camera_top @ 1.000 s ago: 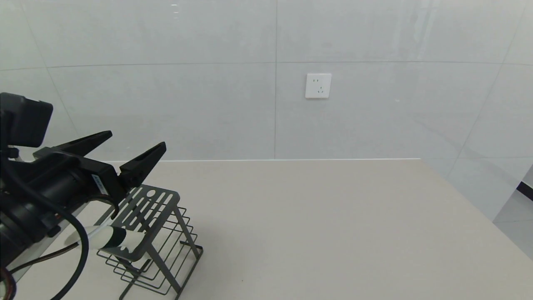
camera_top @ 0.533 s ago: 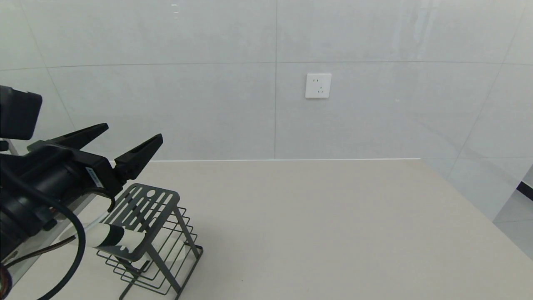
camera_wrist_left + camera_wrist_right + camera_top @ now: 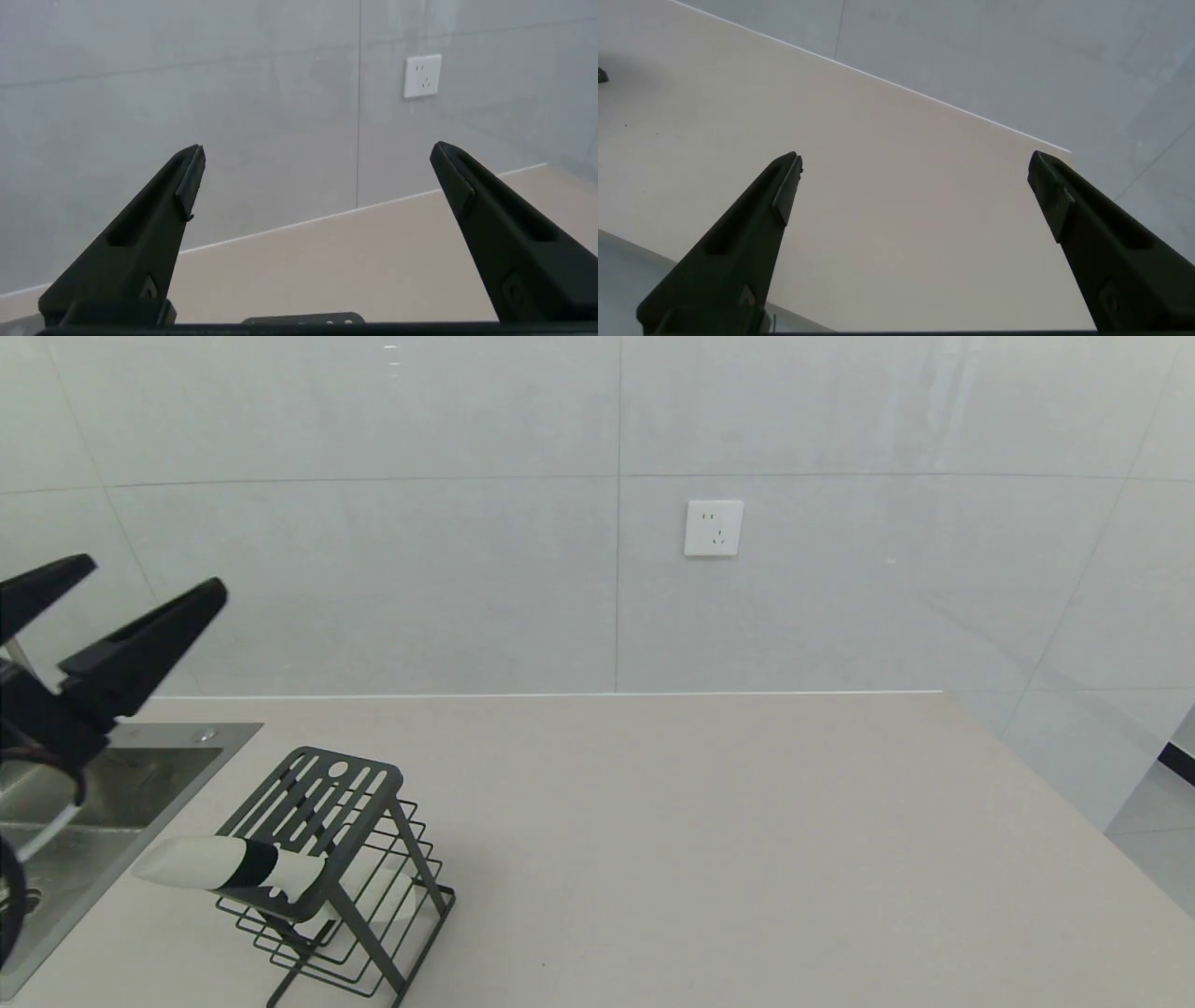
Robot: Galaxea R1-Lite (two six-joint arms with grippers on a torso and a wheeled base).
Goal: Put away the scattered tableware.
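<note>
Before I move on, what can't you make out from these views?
- Head view: working end of the white-handled utensil, mostly hidden inside the rack.
- Head view: inside of the sink, cut off by the picture's edge and partly behind the left gripper.
- Left wrist view: the rack, a sliver at the frame's edge.

Beige countertop (image 3: 709,859), wide, flat. 1 dark wire rack (image 3: 322,789) stands on it, lower than left pincer (image 3: 154,574) and off to its right, near front edge. 1 steel sink (image 3: 93,784) sunk into counter below that pincer, just beside rack. Same counter under right pincer (image 3: 915,159).
</note>
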